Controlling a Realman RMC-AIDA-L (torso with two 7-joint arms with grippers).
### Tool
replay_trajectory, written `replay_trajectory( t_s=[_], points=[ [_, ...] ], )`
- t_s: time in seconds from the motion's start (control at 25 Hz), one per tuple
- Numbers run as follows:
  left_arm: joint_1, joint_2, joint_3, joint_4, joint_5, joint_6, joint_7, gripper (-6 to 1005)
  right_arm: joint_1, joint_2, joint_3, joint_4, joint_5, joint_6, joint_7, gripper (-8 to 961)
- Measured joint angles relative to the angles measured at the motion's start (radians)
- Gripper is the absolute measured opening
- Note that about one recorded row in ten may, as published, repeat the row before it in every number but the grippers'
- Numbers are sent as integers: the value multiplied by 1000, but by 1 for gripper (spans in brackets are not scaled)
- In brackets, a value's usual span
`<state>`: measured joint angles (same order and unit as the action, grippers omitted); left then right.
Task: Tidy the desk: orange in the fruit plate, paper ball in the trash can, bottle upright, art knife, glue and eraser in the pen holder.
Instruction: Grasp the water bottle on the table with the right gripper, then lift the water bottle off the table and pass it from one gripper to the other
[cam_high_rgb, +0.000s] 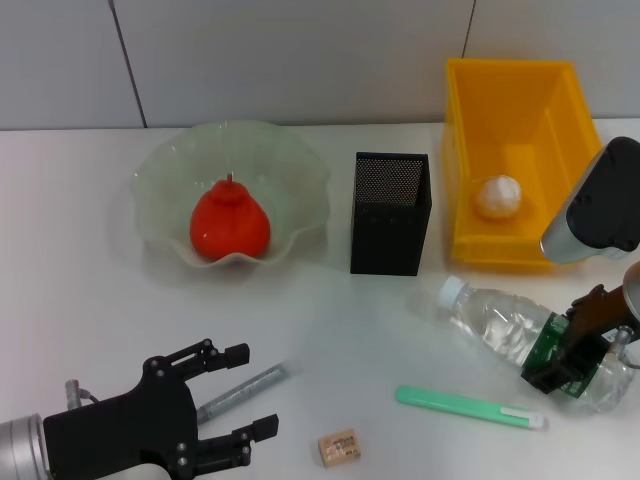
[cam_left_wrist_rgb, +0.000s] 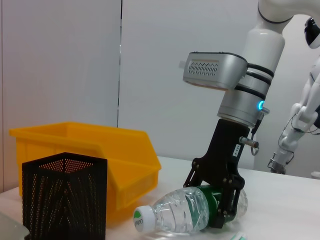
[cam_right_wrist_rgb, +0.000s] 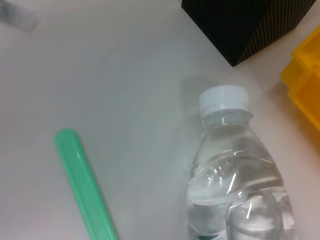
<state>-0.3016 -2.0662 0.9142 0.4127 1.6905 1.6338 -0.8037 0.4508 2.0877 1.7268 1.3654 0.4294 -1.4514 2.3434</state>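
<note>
The orange (cam_high_rgb: 230, 222) lies in the glass fruit plate (cam_high_rgb: 165, 175). The paper ball (cam_high_rgb: 498, 197) lies in the yellow trash can (cam_high_rgb: 515, 90). The clear bottle (cam_high_rgb: 495, 322) lies on its side, cap towards the black mesh pen holder (cam_high_rgb: 390, 212). My right gripper (cam_high_rgb: 575, 362) is shut on the bottle at its green label, as the left wrist view (cam_left_wrist_rgb: 220, 200) shows. The green art knife (cam_high_rgb: 470, 407), the tan eraser (cam_high_rgb: 339, 447) and the grey glue stick (cam_high_rgb: 262, 381) lie on the desk. My left gripper (cam_high_rgb: 252, 392) is open and empty.
The pen holder stands between the fruit plate and the trash can. In the right wrist view the bottle cap (cam_right_wrist_rgb: 223, 100) points at the pen holder (cam_right_wrist_rgb: 245, 25), with the art knife (cam_right_wrist_rgb: 87, 190) beside it.
</note>
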Motion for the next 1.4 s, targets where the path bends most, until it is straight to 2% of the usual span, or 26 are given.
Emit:
replay_trajectory(
  t_s=[0.56, 1.08, 1.16, 1.28, 1.4],
  points=[
    [1, -1, 0, 0, 0, 0, 0, 786, 3, -3, -30, -42, -2, 36, 8, 766],
    [0, 0, 0, 0, 0, 0, 0, 786, -80, -7, -27, 67, 118, 12, -51, 764],
    [-4, -1, 0, 2, 0, 0, 0, 786, -84, -8, 42, 81, 184, -25, -93, 764],
    [-5, -1, 0, 2, 0, 0, 0, 786, -84, -8, 63, 83, 202, -31, -104, 763],
    [-7, -1, 0, 3, 0, 1, 0, 786, -90, -6, 140, 86, 263, -52, -151, 763]
  ],
)
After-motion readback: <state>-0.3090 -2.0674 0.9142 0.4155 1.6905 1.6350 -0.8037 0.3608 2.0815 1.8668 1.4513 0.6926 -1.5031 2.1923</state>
